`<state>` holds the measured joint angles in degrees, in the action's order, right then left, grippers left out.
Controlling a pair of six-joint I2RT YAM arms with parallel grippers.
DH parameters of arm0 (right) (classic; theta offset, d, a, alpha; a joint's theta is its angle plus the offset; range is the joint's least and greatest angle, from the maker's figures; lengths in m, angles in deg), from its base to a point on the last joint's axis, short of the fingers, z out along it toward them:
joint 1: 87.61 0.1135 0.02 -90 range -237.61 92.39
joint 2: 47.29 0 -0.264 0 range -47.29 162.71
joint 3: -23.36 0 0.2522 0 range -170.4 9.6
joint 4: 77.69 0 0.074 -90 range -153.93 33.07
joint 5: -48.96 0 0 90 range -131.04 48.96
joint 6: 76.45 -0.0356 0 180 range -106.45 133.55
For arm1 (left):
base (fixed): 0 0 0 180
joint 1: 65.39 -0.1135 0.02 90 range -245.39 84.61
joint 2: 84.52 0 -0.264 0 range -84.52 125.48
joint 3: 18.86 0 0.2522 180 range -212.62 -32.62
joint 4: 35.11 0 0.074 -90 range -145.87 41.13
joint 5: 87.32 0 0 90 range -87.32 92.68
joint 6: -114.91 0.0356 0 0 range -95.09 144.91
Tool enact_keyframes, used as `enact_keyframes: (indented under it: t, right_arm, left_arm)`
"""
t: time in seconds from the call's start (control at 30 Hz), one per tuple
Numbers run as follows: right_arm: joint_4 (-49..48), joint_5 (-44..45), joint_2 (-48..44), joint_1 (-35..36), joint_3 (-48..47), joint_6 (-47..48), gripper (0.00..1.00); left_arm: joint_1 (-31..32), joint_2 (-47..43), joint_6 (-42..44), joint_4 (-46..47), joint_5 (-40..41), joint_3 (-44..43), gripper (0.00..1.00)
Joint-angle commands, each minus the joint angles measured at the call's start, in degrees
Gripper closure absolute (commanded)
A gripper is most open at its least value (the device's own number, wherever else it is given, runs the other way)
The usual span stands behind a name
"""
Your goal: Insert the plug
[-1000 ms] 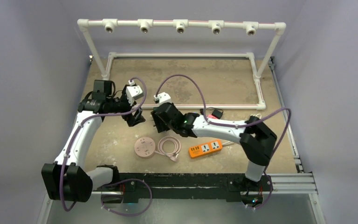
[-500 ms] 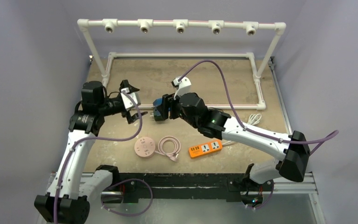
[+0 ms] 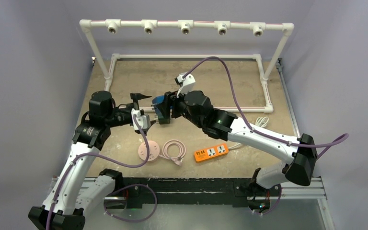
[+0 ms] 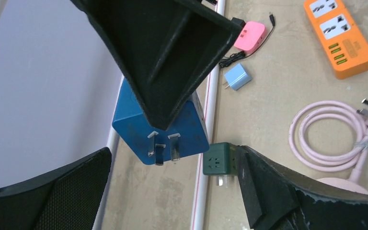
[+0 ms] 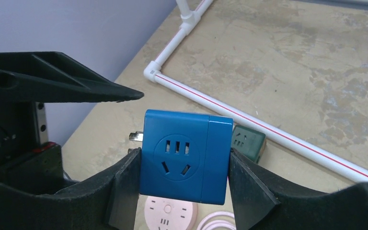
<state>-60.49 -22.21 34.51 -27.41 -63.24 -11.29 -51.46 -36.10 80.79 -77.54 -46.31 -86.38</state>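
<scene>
Right wrist view: blue cube plug adapter (image 5: 175, 143) is pinched side-to-side by the right gripper (image 5: 182, 165), held up in the air, prongs aimed at the left gripper (image 4: 172, 196), which is spread wide, nothing touched. Dark green cube socket (image 5: 248, 141) is seen below, beside white PVC pipe (image 5: 287, 136).

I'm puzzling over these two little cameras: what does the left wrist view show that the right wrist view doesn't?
Only the left wrist view shows an orange power strip, a small light-blue charger and a pink box. Only the right wrist view shows the socket holes on the face of the blue cube and a corner of the white pipe frame. Both show the blue cube held by the right gripper, and a green cube lying beside that frame.
</scene>
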Motion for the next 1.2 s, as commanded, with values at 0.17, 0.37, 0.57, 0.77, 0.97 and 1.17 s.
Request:
enact_keyframes:
  t: [0.17, 0.37, 0.57, 0.77, 0.97, 1.17]
  right_arm:
    - [7.22, -15.32, -0.37, -3.37, -9.09, 1.69, 0.64]
    - [16.71, -33.50, 1.14, -10.12, -14.89, 5.05, 0.66]
    - [14.53, -32.00, -0.90, -10.11, -13.17, 4.01, 0.68]
    - [8.73, -32.29, -3.62, -10.11, -10.01, 1.96, 0.67]
    - [16.93, -41.47, 0.76, -10.19, -17.14, 5.83, 0.68]
    - [21.91, -46.12, 3.16, -10.20, -20.14, 7.78, 0.68]
  left_arm:
    - [0.22, -3.41, 24.28, -1.01, 2.26, 2.29, 0.01]
    - [0.21, -7.24, 35.19, 0.40, -1.81, 3.91, 0.01]
    - [0.21, -7.81, 29.00, 0.93, -3.26, 2.50, 0.01]
    - [0.22, -6.50, 17.45, -2.73, -4.20, -0.72, 0.01]
    - [0.22, -10.68, 36.07, -1.87, -5.95, 4.40, 0.01]
    - [0.22, -11.15, 37.13, 6.77, -6.81, 6.09, 0.01]
